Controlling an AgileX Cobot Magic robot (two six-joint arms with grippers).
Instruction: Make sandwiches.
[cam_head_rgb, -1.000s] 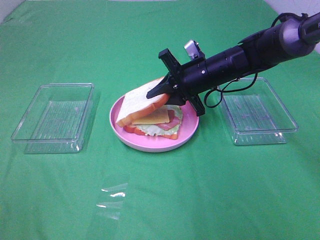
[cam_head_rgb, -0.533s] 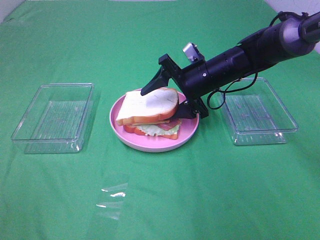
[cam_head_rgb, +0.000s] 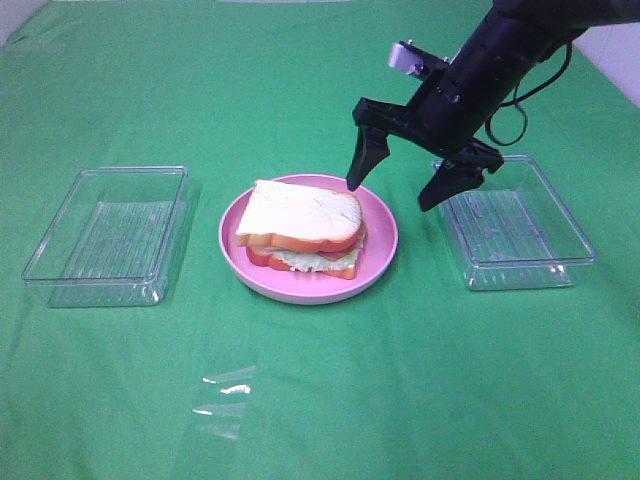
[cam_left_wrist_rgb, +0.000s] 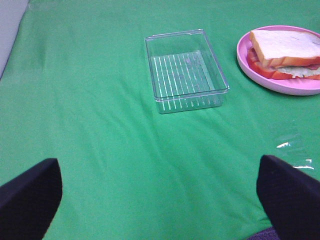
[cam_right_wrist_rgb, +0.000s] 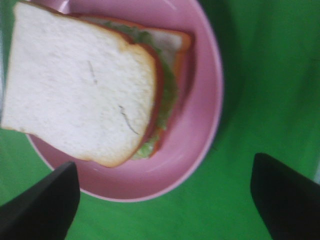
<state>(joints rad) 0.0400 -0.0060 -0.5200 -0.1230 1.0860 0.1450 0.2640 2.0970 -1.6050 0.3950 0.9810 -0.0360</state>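
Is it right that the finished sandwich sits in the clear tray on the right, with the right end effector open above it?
Not quite: the sandwich sits on the pink plate, as the exterior high view shows. The right end effector is open above it.

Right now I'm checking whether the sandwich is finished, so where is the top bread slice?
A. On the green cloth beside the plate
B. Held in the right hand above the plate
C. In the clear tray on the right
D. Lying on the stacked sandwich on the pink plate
D: the top bread slice lies on the sandwich fillings on the pink plate, while the right hand hangs open and empty above the plate's far edge.
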